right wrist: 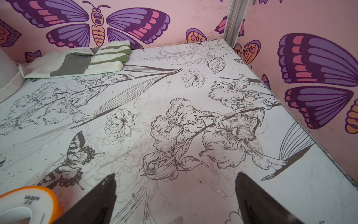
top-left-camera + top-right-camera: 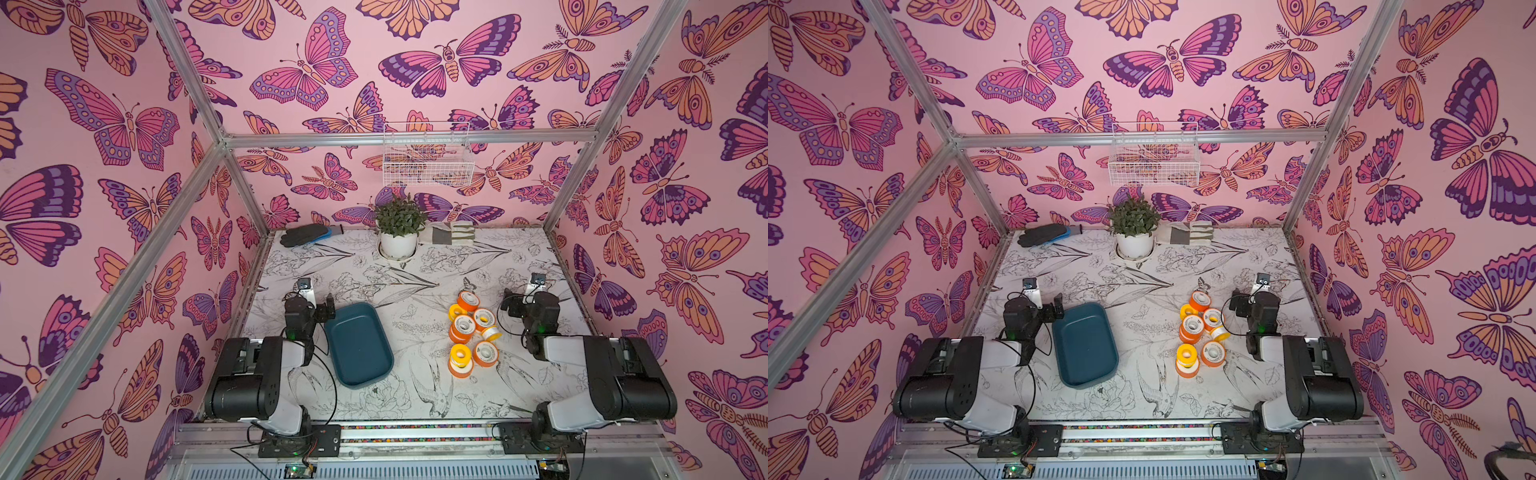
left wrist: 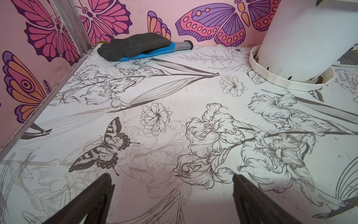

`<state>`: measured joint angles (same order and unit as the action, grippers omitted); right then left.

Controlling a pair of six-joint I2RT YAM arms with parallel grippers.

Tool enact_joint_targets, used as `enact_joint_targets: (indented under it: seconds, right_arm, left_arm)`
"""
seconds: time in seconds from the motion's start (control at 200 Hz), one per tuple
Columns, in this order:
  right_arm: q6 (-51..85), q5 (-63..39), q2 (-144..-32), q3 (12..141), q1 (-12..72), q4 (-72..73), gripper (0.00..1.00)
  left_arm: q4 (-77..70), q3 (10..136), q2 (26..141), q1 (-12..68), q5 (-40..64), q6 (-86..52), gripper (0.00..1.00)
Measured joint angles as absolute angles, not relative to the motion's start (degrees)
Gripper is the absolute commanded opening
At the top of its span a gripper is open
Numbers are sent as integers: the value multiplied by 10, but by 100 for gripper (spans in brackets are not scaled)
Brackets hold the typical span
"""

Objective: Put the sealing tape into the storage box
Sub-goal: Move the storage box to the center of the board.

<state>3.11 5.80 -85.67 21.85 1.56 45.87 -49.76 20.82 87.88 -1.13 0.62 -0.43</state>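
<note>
The storage box (image 2: pixel 358 345) (image 2: pixel 1084 345), a shallow teal tray, lies empty left of the table's centre. Several spools of sealing tape (image 2: pixel 469 330) (image 2: pixel 1200 332), white with orange or yellow flanges, cluster to its right, some stacked. My left gripper (image 2: pixel 309 301) (image 2: pixel 1037 301) hovers open by the box's far left corner; in the left wrist view (image 3: pixel 170 175) only bare table lies between its fingers. My right gripper (image 2: pixel 524 297) (image 2: pixel 1252 296) stands open just right of the spools, holding nothing (image 1: pixel 175 174). One orange spool (image 1: pixel 29 199) shows beside its fingers in the right wrist view.
A potted plant (image 2: pixel 399 228) (image 3: pixel 302 48) stands at the back centre. A dark glove (image 2: pixel 305 235) (image 3: pixel 135 45) lies at the back left, a white and grey glove (image 2: pixel 451 233) (image 1: pixel 81 62) at the back right. A white wire basket (image 2: pixel 428 160) hangs on the rear wall.
</note>
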Motion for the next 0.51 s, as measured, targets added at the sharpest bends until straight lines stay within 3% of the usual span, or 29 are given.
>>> enact_joint_targets:
  seconds: [0.506]
  right_arm:
    - [31,59,-857,218,16,459,99]
  left_arm:
    - [-494,207,870,-11,-5,-4,100]
